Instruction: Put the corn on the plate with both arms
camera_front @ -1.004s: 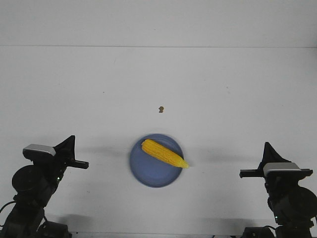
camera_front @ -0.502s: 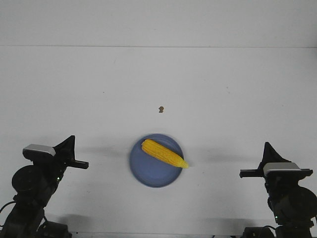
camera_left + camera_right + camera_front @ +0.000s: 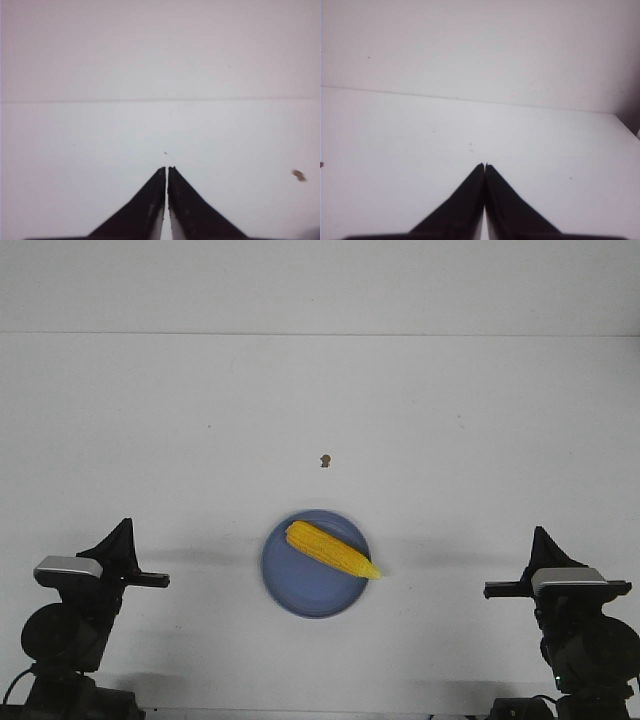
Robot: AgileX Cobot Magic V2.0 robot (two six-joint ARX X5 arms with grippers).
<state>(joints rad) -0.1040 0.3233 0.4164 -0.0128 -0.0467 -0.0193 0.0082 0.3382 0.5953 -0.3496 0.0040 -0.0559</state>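
Both end effectors closed on nothing, corn on the plate.

I see the left end effector (image 3: 167, 169) with its fingers pressed almost together, only a hairline gap between them, and the right end effector (image 3: 484, 165) fully pinched, each over bare white bench (image 3: 450, 440). Well apart from both, midway between them, the corn (image 3: 331, 549) lies diagonally across the plate (image 3: 300, 585), its pointed tip at the rim toward the right arm. A small brown speck (image 3: 325, 460) sits beyond the plate.

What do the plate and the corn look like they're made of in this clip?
The plate: an even periwinkle blue with a matte, glare-free surface, so probably plastic or glazed ceramic; the look leaves it open. The corn: uniform bright yellow with faint kernel rows, either a real cob or a plastic replica; too small to tell.
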